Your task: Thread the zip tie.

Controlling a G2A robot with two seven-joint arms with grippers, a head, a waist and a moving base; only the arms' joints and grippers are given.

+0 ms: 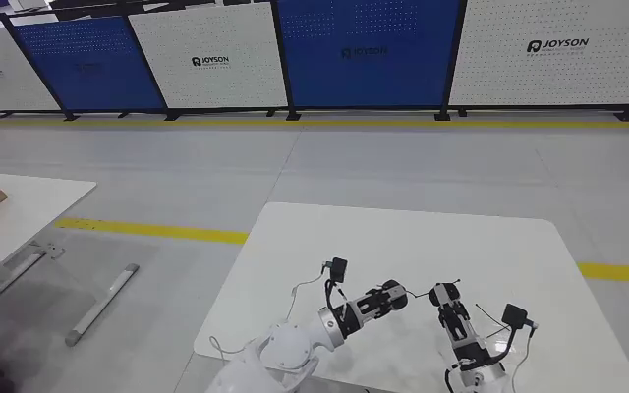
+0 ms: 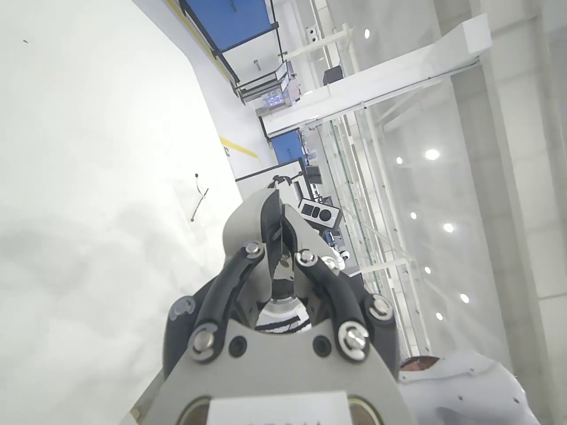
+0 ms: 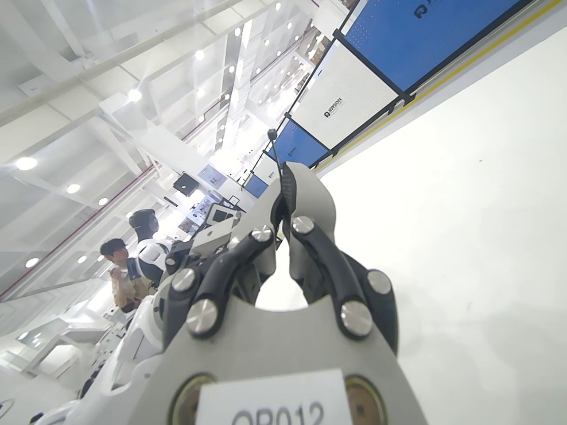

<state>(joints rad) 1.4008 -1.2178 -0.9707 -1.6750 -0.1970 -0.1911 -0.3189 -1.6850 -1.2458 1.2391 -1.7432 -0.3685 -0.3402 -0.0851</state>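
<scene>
Right jaws pinch the zip tie (image 3: 272, 135); left jaws seem clamped on its tail; misaligned, I'd buckle it.

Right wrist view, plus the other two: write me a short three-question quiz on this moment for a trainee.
1. True or false: the right gripper is open.
2. What pokes out beyond the right gripper's tips? A) the held zip tie B) a screwdriver C) a rope
3. Fill in: in the left wrist view, a loose zip tie lies on the white ____.

Key: 1 false; 2 A; 3 table.
</scene>
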